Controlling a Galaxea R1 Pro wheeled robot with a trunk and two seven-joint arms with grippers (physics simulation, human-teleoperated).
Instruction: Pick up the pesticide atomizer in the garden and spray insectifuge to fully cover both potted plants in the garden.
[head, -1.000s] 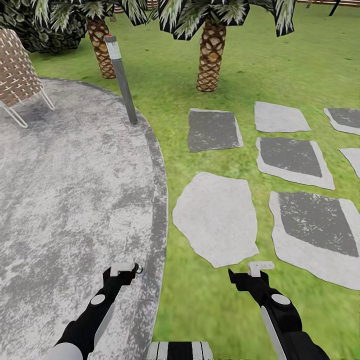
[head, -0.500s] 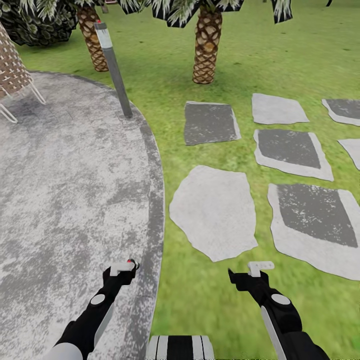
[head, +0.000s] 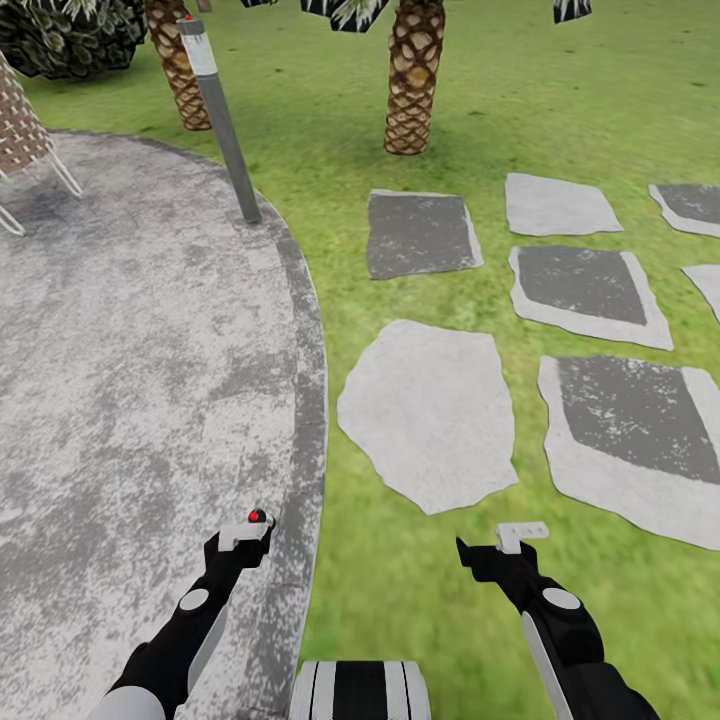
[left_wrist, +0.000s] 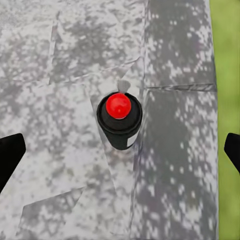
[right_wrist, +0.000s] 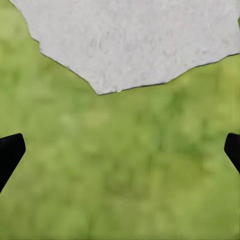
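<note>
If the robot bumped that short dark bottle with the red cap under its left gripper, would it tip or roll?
Probably yes. The short spray bottle looks like a stubby cylinder standing straight up on the stone paving, unlike the taller grey post, so it is likely loose and could tip or roll. Its rounded red cap looks smooth, so fingers might slip off it.

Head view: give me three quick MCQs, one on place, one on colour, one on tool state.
1. The left tool is above: A lawn, B patio edge, C a stepping stone.
2. The cap on the small bottle under the left tool is: A red, B blue, C yellow.
3. The right tool is: A shut on a bottle, B open and empty, C shut on a leaf.

Answers: 1 B, grey patio paving lies beneath it. 2 A, the red cap shows in the left wrist view. 3 B, fingertips wide apart over lawn.
</note>
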